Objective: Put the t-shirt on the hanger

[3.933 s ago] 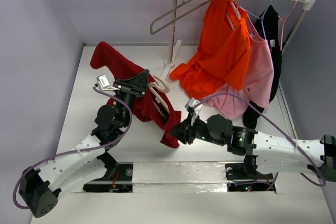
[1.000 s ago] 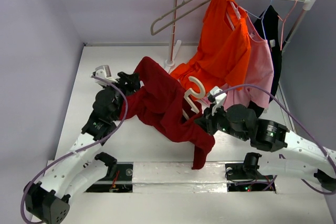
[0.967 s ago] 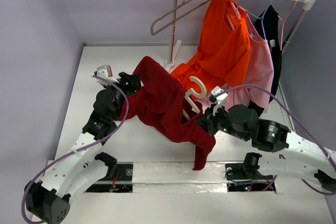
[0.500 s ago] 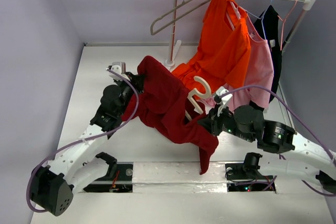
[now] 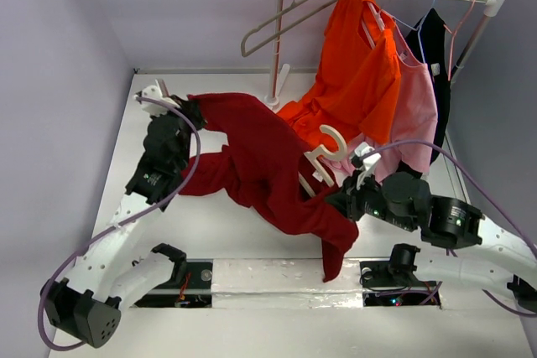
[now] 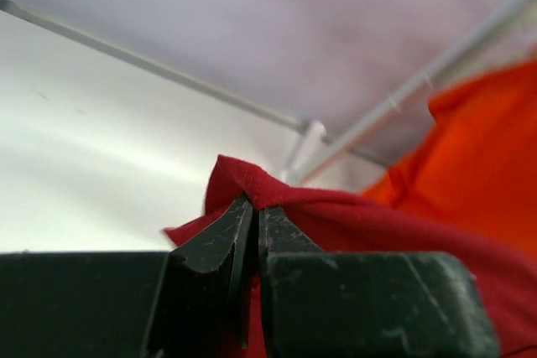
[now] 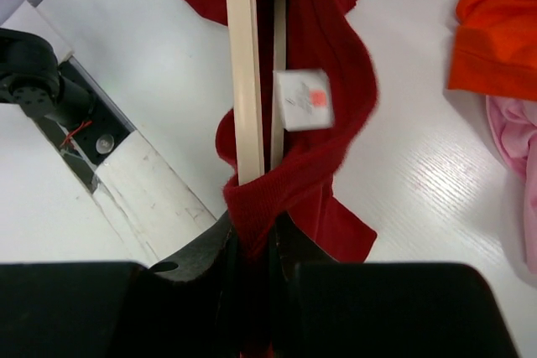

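The white tag on the t-shirt has a red mark, too small to read. The left gripper pinches a shirt fold, far left. The right gripper pinches shirt cloth where the hanger goes in. The table is bare near left.

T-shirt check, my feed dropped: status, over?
Left gripper shut on t-shirt. Right gripper shut on hanger through cloth. Orange shirt close behind.

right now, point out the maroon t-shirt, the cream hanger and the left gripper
t-shirt (image 5: 260, 157), top external view, middle of the cloth
hanger (image 7: 243, 64), right wrist view, its cream bar
left gripper (image 6: 253, 207), left wrist view, between the shut fingertips
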Available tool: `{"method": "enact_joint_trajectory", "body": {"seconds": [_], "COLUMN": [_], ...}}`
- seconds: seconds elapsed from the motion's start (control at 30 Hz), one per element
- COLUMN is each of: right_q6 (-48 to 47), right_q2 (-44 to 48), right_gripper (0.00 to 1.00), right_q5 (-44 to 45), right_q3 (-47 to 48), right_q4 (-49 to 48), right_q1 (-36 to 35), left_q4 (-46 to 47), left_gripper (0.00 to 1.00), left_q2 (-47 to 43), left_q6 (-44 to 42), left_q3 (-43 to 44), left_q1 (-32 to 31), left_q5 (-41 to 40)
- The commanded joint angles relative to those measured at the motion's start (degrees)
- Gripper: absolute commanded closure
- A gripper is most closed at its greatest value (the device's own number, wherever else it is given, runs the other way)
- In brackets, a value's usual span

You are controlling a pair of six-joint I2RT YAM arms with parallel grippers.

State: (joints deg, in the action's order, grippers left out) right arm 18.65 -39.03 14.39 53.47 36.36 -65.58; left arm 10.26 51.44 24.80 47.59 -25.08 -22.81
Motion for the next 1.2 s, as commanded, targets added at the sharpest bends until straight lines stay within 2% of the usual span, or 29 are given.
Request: {"method": "enact_joint_trajectory", "body": {"seconds": [0.0, 0.2, 0.57, 0.67, 0.77, 0.97, 1.03, 1.07, 1.17], "right_q6": [1.38, 1.39, -0.72, -0.64, 0.06, -0.81, -0.46, -0.11, 1.12], "right_q2": [2.64, 4.66, 3.43, 4.13, 4.23, 2.56, 0.01, -0.95, -3.6], "right_gripper": [1.0, 1.0, 1.0, 1.0, 1.0, 1.0, 1.0, 1.0, 1.0], "right_q5": [0.11, -3.58, -6.48, -6.83, -4.21, 2.11, 4.23, 6.07, 11.59], "right_q3": [1.28, 6.37, 21.22, 21.16, 18.6, 24.05, 22.65, 21.94, 20.01], "right_q4": [0.9, 5.47, 12.32, 11.29, 11.53, 14.44, 15.75, 16.63, 17.51], "right_q1": [0.45, 0.45, 0.45, 0.45, 0.45, 0.45, 0.45, 0.45, 0.45], "left_q4": [-6.57, -8.33, -8.16, -7.8, -6.93, -4.29, -4.72, -4.64, -5.16], "left_gripper": [1.0, 1.0, 1.0, 1.0, 1.0, 1.0, 0.88, 0.74, 0.56], "left_q2": [1.2, 2.61, 1.74, 1.47, 0.25, -2.83, -4.76, -7.12, -11.52], "left_q6": [1.31, 1.13, -0.71, -0.1, 1.22, 2.89, 2.8, 2.37, 2.1], "left_q3": [6.36, 8.48, 10.23, 10.07, 7.08, 1.63, 1.01, 0.75, 0.31], "left_q1": [2.84, 6.88, 6.89, 6.89, 6.89, 6.89, 6.36, 6.36, 5.83], "left_q5": [-4.89, -1.81, -0.84, 0.39, 1.62, 8.3, 8.66, 8.92, 10.76]}}
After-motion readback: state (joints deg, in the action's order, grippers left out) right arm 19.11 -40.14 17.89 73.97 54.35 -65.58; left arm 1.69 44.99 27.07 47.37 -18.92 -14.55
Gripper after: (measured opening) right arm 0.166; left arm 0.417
